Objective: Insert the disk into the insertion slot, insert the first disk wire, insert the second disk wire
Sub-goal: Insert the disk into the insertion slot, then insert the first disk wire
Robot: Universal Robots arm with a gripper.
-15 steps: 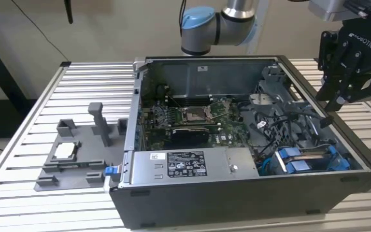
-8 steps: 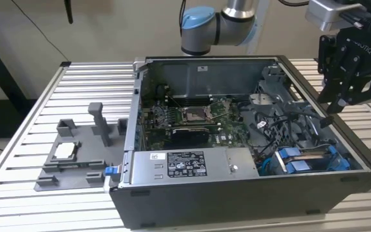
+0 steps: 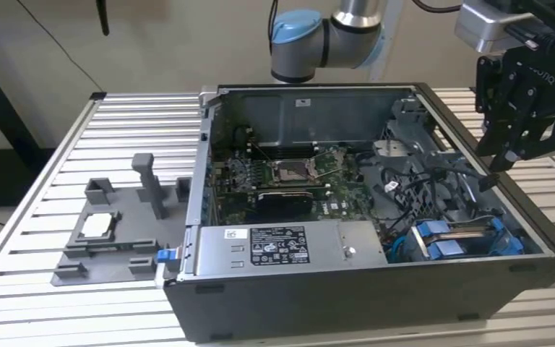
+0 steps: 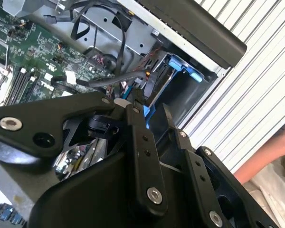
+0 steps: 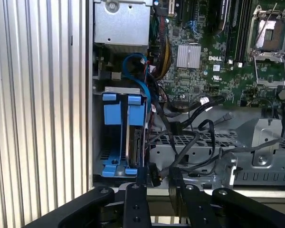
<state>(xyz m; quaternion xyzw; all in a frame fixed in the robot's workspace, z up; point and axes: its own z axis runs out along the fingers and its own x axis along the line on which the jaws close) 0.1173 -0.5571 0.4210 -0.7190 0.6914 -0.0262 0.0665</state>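
In the first wrist view the disk (image 5: 133, 142) stood edge-on in the insertion slot (image 5: 110, 114), label hidden, black cables (image 5: 190, 107) tangled beside it, with the claw (image 5: 158, 176) near, fingers apart, body cut off.

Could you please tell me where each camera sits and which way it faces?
Exterior view: off the arm, looking down into the open dark grey computer case on the slatted table; the arm's blue-capped joint and black gripper show.
First wrist view: behind the gripper, jaws open, facing the silver disk in its blue plastic carrier.
Second wrist view: beside the gripper, facing the same corner.
Shared: both wrist views show gripper and disk; all show the green motherboard.
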